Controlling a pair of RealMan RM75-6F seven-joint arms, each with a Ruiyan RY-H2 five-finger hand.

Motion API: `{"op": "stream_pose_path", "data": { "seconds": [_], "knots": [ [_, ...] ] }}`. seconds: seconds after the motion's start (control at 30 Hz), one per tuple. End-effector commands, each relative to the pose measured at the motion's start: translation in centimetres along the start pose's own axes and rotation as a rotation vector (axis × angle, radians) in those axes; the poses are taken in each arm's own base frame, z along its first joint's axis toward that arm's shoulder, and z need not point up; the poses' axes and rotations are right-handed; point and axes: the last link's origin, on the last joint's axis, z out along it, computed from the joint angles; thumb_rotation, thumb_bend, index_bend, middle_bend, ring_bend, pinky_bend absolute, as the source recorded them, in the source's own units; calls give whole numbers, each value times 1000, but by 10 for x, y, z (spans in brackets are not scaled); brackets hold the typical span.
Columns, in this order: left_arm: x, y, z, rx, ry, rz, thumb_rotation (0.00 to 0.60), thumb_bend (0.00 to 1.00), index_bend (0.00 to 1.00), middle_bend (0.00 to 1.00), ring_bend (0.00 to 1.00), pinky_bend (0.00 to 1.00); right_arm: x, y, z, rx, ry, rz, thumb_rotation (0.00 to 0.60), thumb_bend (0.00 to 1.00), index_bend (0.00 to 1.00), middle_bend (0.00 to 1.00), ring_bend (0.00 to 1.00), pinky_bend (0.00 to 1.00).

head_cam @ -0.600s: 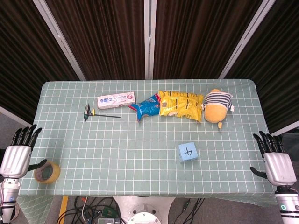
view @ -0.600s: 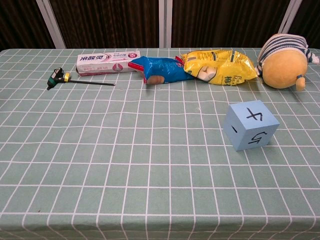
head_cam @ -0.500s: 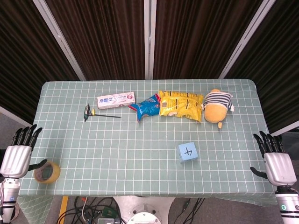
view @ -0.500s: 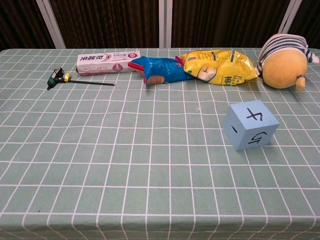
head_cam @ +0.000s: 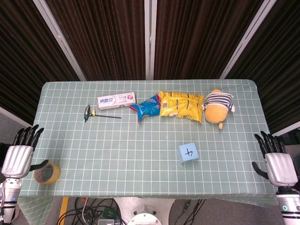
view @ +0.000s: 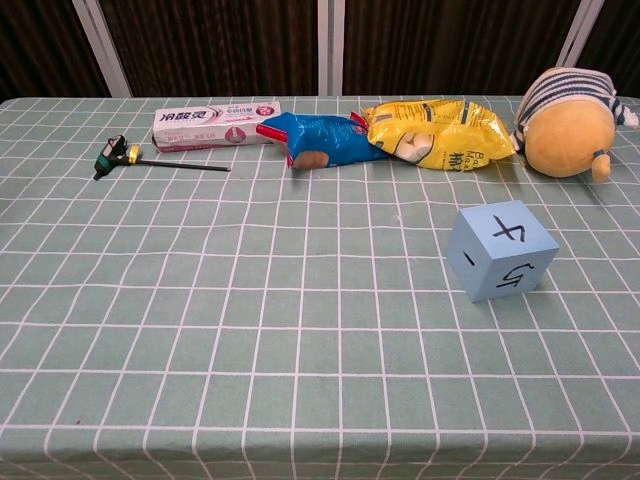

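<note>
so far we have nothing in hand: our left hand [head_cam: 18,158] hangs off the table's left edge, fingers apart and empty, right beside the tan roll of packing tape [head_cam: 46,172] at the near left corner. our right hand [head_cam: 278,165] hangs past the right edge, likewise spread and empty, well apart from the pale blue marked cube [head_cam: 188,153]. judging by this, all the handling is left to do.

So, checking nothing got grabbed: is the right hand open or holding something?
Open. The right hand hangs beside the table edge, fingers straight and apart, nothing in it.
</note>
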Motion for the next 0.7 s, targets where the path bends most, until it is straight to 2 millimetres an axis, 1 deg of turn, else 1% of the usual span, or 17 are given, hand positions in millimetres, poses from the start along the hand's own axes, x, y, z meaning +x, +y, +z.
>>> {"op": "stream_pose_path", "data": {
  "seconds": [0.03, 0.07, 0.1, 0.13, 0.17, 0.2, 0.23, 0.27, 0.3, 0.37, 0.4, 0.5, 0.6, 0.7],
  "knots": [
    [0, 0, -1, -2, -1, 2, 600, 0, 65, 0, 0, 16, -3, -2, 1, 10, -5, 13, 600, 999, 0, 1, 31, 54],
    [0, 0, -1, -2, -1, 2, 600, 0, 65, 0, 0, 16, -4, -2, 1, 14, -11, 14, 600, 1000, 0, 15, 120, 176],
    [0, 0, -1, -1, -1, -1, 600, 0, 64, 0, 0, 16, -5, -2, 2, 19, -26, 18, 600, 1000, 0, 42, 254, 356],
    [-1, 0, -1, 0, -1, -5, 600, 0, 64, 0, 0, 16, -6, -2, 3, 22, -40, 18, 600, 1000, 0, 79, 383, 510],
    [-1, 0, -1, 1, -2, -8, 600, 0, 64, 0, 0, 16, -8, -2, 4, 26, -53, 14, 600, 1000, 0, 142, 505, 644],
    [-2, 0, -1, 0, -4, -9, 600, 0, 64, 0, 0, 16, -9, -2, 6, 30, -69, 6, 600, 1000, 0, 229, 591, 721],
    [-2, 0, -1, 0, -6, -9, 600, 0, 64, 0, 0, 16, -10, -2, 8, 31, -79, 1, 600, 1000, 0, 347, 646, 757],
    [-3, 0, 0, -1, -9, -8, 600, 0, 64, 0, 0, 16, -12, -3, 9, 33, -87, -1, 600, 1000, 0, 438, 672, 770],
    [-4, -1, 0, 0, -13, -8, 600, 0, 64, 0, 0, 16, -14, -4, 11, 35, -99, -2, 600, 1000, 0, 574, 702, 784],
    [-6, -2, 1, 1, -20, -9, 600, 0, 64, 0, 0, 16, -17, -6, 13, 37, -118, -5, 600, 1000, 0, 744, 744, 804],
    [-7, -3, 2, 2, -25, -10, 600, 0, 64, 0, 0, 16, -19, -7, 14, 39, -128, -9, 600, 1000, 0, 790, 765, 812],
    [-10, -4, 3, 2, -33, -9, 600, 0, 64, 0, 0, 16, -22, -12, 18, 57, -147, -16, 600, 1000, 0, 878, 821, 821],
    [-12, -5, 4, 1, -41, -7, 600, 0, 64, 0, 0, 16, -24, -21, 24, 91, -185, -21, 600, 1000, 0, 937, 865, 826],
    [-13, -4, 5, -2, -44, -7, 600, 0, 64, 0, 0, 16, -22, -33, 34, 139, -243, -30, 600, 1000, 0, 962, 878, 830]
  ]
}}
